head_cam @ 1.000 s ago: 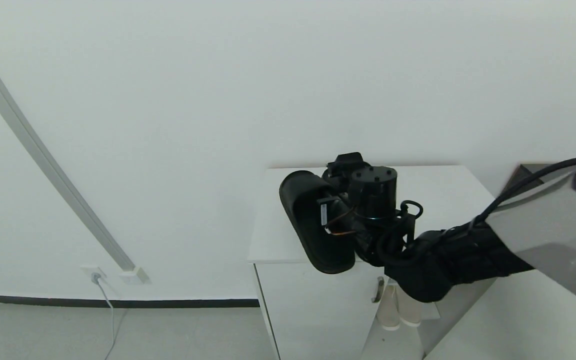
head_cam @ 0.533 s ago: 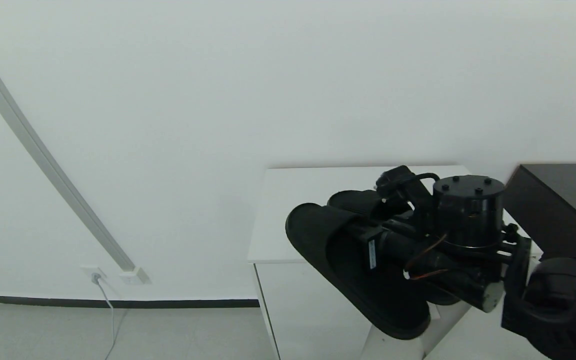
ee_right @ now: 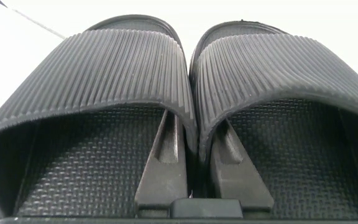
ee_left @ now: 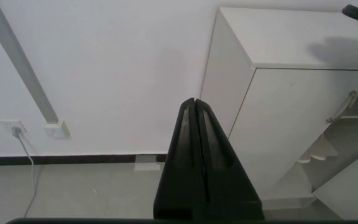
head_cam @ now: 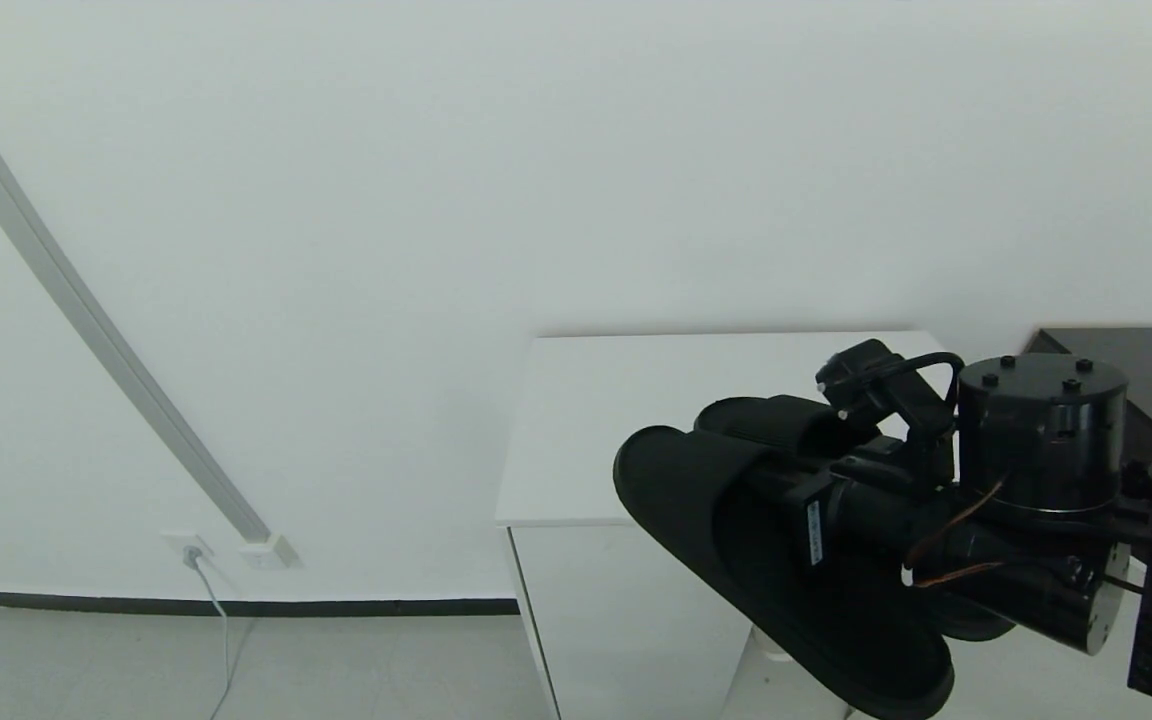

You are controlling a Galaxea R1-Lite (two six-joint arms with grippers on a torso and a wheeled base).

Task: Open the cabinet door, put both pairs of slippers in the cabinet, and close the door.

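My right pincer (ee_right: pixel 194 134) pinches black ribbed slippers (head_cam: pixel 696 490) together by inner strap walls, aloft near white cabinet (head_cam: pixel 626 430). Likely light, rubbery, floppy: grip deep under straps. My left pincer (ee_left: pixel 195 109) pressed together, empty.

No text, number or sign can be read. A small white label (head_cam: pixel 814 531) sits on the side of the right gripper (ee_right: pixel 195 124), but its print is too small to make out.
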